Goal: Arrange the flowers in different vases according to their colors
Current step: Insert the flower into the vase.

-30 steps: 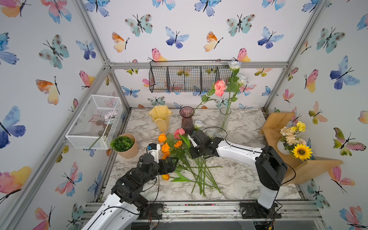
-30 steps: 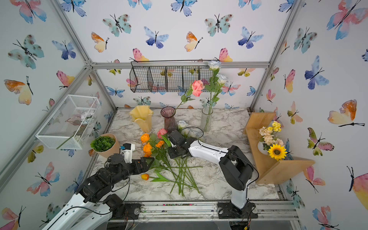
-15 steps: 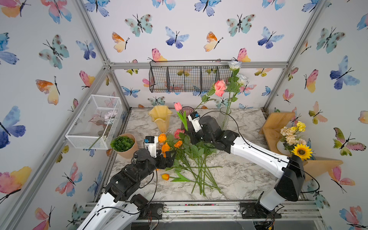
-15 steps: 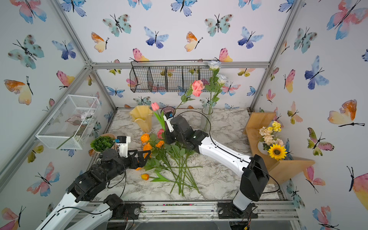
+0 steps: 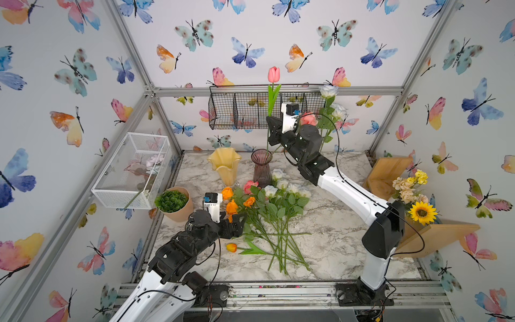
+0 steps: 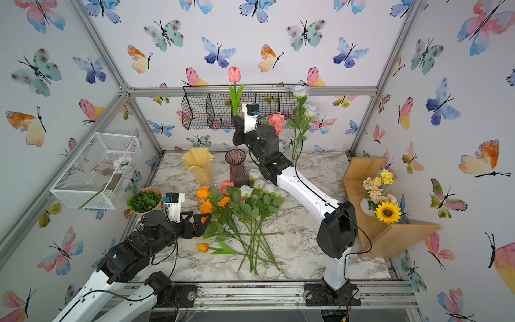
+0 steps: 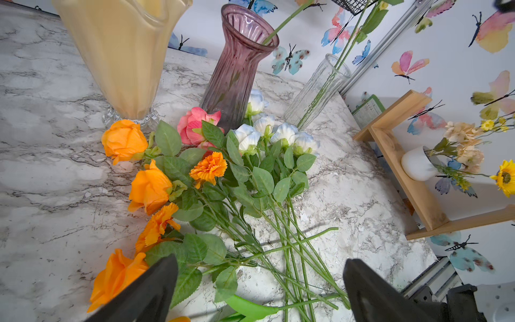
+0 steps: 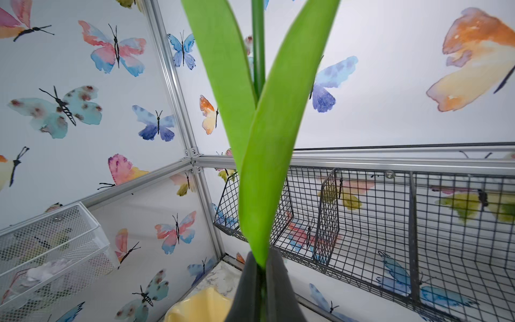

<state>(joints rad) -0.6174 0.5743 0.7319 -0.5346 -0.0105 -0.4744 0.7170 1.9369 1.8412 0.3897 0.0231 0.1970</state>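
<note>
Pink tulip (image 5: 273, 74) pinched upright in closed right gripper (image 5: 270, 128) above purple vase (image 5: 261, 170), stem apparently at its mouth, plumb for the narrow neck. Left gripper (image 6: 198, 220) wide open, empty, by orange roses (image 7: 150, 188).

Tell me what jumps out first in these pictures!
A tall pink tulip stands up high, its green stem pinched in the right gripper above the purple ribbed glass vase. Below, a heap of orange, pink and white-blue flowers lies on the marble tabletop. Colourful butterflies cover the walls.
</note>
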